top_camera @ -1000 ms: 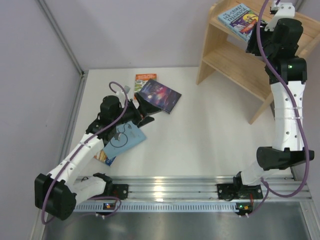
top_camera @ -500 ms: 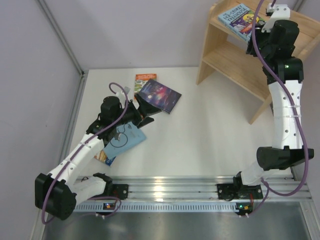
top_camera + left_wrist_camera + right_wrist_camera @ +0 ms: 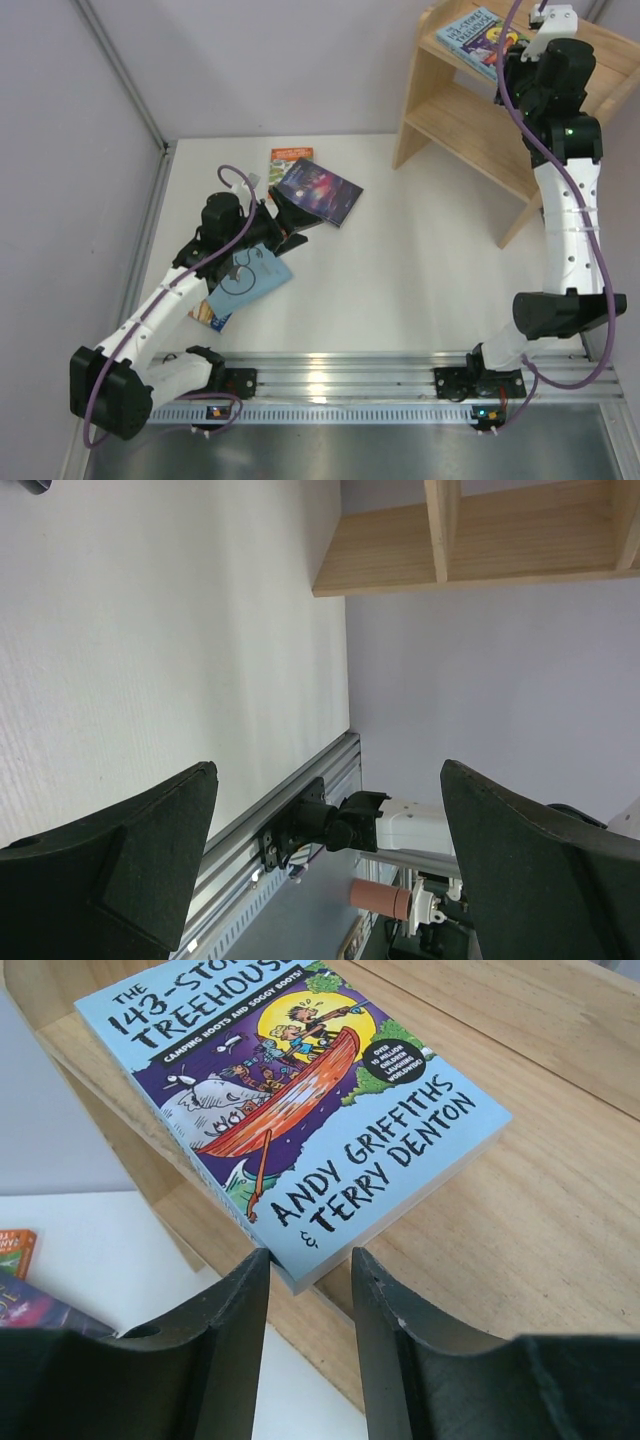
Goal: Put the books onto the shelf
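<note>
A colourful blue illustrated book (image 3: 474,38) (image 3: 290,1110) lies flat on the top tier of the wooden shelf (image 3: 470,125) (image 3: 540,1210). My right gripper (image 3: 507,80) (image 3: 310,1260) hovers at its near corner, jaws partly open with a gap, clamping nothing. On the table lie a dark purple galaxy book (image 3: 322,190), an orange book (image 3: 291,156), a light-blue book (image 3: 252,276) and a colourful book (image 3: 207,316) partly under it. My left gripper (image 3: 290,215) (image 3: 328,770) stands wide open beside the galaxy book, empty.
The shelf (image 3: 500,540) stands at the table's far right corner. A grey wall panel (image 3: 120,80) runs along the left side. The metal rail (image 3: 330,385) with both arm bases crosses the near edge.
The right gripper's jaws have narrowed and the wrist has shifted slightly left towards the book. The left arm and the books on the table have not moved.
</note>
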Controlling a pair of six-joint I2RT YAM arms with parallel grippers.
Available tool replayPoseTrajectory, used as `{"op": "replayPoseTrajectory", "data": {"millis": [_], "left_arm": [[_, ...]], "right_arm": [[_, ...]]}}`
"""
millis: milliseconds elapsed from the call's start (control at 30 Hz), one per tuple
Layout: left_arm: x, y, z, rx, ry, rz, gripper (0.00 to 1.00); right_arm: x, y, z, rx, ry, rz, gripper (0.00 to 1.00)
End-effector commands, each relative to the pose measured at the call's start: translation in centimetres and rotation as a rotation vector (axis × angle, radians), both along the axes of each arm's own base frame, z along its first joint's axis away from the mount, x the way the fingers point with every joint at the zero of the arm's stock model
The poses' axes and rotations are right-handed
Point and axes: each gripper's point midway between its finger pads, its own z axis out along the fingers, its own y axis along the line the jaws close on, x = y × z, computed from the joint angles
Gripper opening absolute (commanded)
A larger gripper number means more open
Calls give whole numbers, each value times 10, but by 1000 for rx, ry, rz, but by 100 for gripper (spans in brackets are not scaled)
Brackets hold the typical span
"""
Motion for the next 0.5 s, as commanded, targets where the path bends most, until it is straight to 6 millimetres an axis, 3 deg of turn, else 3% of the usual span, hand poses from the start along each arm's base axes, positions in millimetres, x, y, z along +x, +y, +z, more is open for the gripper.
{"op": "replayPoseTrajectory", "data": {"millis": [0,467], "left_arm": [[4,-1,8,-10,-56,3,98],[9,-1,5,0,-55,9,98]], "right_arm": [[12,-4,11,-14,-59,-10,38],[31,-5,-5,-11,-36,-23,38]]}}
